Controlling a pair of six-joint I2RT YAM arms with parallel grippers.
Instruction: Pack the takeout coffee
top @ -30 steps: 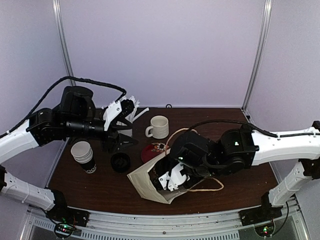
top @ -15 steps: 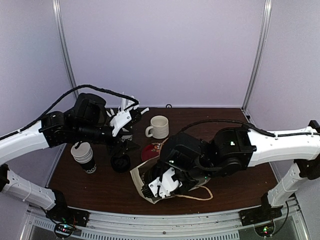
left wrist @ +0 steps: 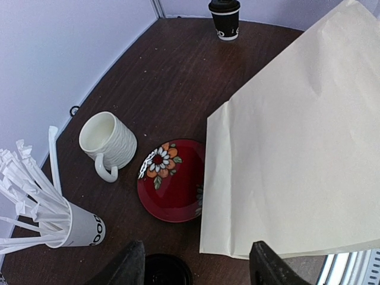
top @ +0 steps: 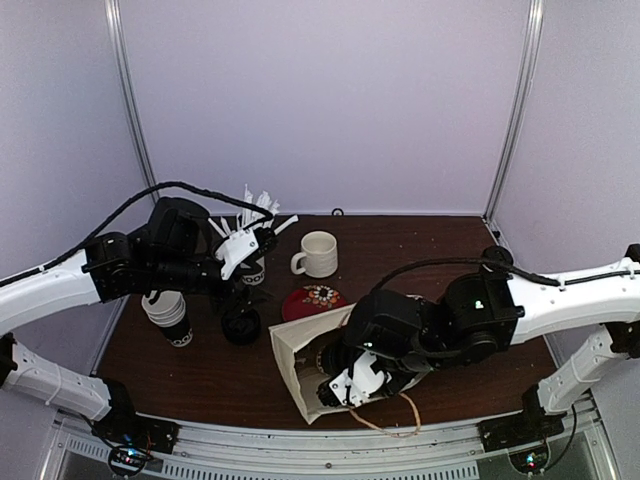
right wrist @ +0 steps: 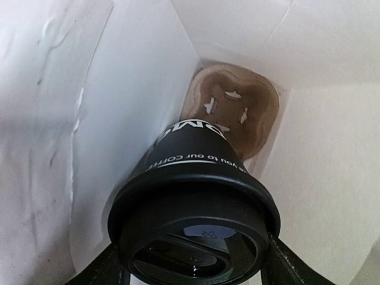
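Takeout coffee cup (right wrist: 196, 196) gripped inside the white paper bag (right wrist: 71, 119) by the right claw (right wrist: 193, 264)

Its two fingers press the black lid from either side, jaws spread wide around it. White print on the black wall reads "COFFEE" among words cut off by the rim, and a brown card insert (right wrist: 237, 113) lies at the bag's bottom beyond. The left claw (left wrist: 199, 264) hangs well open and empty over a stack of black lids on the brown table (left wrist: 178, 71). A second black cup (left wrist: 224, 18) stands far off near the table's edge, its lettering too small to read. The white straw cup (left wrist: 80, 225), near the cream mug (left wrist: 107, 142) and red flowered saucer (left wrist: 172, 184), shows only a few round letters I can't be sure of
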